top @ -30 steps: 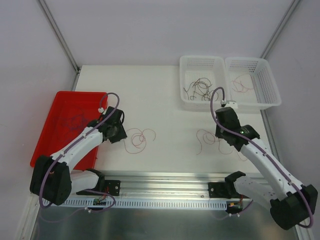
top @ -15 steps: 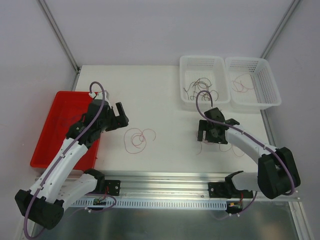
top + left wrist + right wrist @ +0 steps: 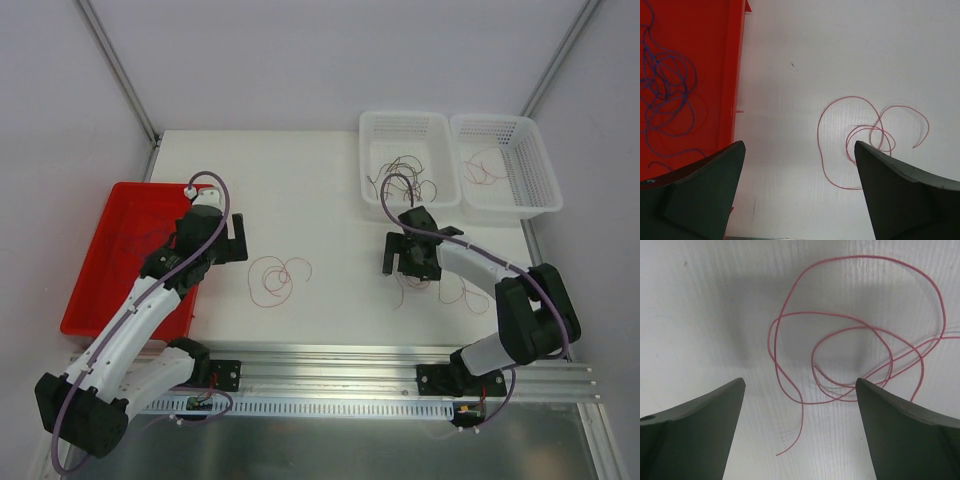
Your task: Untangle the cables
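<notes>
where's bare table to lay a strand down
Widest: the far table between the red tray and white baskets. Also the strip between the left pink cable and the right gripper. Crowded around that gripper, which hangs over the right pink cable.

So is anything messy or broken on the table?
Nothing looks broken. But two cables lie loose on the table: a pink-red curl beside the left gripper, and a pink-red tangle under the right gripper. The purple cables sit inside the red tray.
</notes>
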Action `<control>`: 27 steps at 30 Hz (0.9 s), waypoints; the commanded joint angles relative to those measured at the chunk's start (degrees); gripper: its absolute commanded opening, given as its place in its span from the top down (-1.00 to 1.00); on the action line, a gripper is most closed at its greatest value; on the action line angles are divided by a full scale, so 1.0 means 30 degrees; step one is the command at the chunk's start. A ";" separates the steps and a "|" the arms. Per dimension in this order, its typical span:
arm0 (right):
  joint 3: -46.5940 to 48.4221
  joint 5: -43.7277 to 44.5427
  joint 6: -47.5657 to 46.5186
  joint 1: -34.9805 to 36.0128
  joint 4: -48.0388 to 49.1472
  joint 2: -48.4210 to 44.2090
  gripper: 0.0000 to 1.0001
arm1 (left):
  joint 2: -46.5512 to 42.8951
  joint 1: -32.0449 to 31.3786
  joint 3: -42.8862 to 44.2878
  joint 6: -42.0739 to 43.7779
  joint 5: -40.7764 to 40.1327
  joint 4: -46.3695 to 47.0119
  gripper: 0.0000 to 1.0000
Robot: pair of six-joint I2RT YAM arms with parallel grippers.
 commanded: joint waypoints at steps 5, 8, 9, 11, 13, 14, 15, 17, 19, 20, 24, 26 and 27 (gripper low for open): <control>0.0790 -0.0196 0.0568 0.0062 0.0545 0.1711 -0.83 | 0.0147 0.0178 -0.0410 0.0894 -0.1308 0.0887 -0.84; 0.0585 -0.0313 0.0714 0.0062 0.0429 0.1917 -0.61 | 0.0147 0.0178 -0.0527 0.0983 -0.1601 0.0945 -0.83; 0.0584 -0.0372 0.0686 0.0091 0.0341 0.2004 -0.52 | 0.0146 0.0178 -0.0556 0.0983 -0.1630 0.0916 -0.83; 0.0672 -0.0285 0.0802 0.0062 -0.0096 0.2151 -0.18 | 0.0263 0.0178 -0.0556 0.1012 -0.1806 0.0946 -0.82; 0.0731 -0.0255 0.0920 0.0091 -0.0420 0.2268 0.34 | 0.0322 0.0178 -0.0586 0.1012 -0.1923 0.0945 -0.82; 0.0876 0.0035 0.1065 0.0149 -0.0799 0.2356 0.48 | 0.0380 0.0178 -0.0644 0.0983 -0.1923 0.0945 -0.82; 0.0964 0.0154 0.1096 0.0266 -0.1034 0.2414 0.57 | 0.0381 0.0178 -0.0645 0.0983 -0.1952 0.0945 -0.82; 0.1314 0.0475 0.1154 0.0500 -0.1677 0.2764 0.75 | 0.0410 0.0178 -0.0645 0.1012 -0.1953 0.0946 -0.82; 0.1463 0.0623 0.1154 0.0852 -0.1944 0.2884 0.95 | 0.0468 0.0178 -0.0674 0.1012 -0.1982 0.0975 -0.83; 0.1434 0.0450 0.1125 0.0940 -0.1945 0.2884 0.99 | 0.0440 0.0178 -0.0674 0.1012 -0.1953 0.0975 -0.82; 0.1112 0.0155 0.0717 0.0941 -0.1623 0.1047 0.99 | 0.0527 0.0178 -0.0761 0.0954 -0.1807 0.1004 -0.83; 0.1520 0.0620 0.0394 0.0970 -0.2322 -0.0041 0.99 | 0.0527 0.0178 -0.0762 0.0954 -0.1690 0.1033 -0.83; 0.1841 0.0885 -0.0042 0.0912 -0.2674 -0.1061 0.99 | 0.0556 0.0178 -0.0762 0.0954 -0.1660 0.1004 -0.82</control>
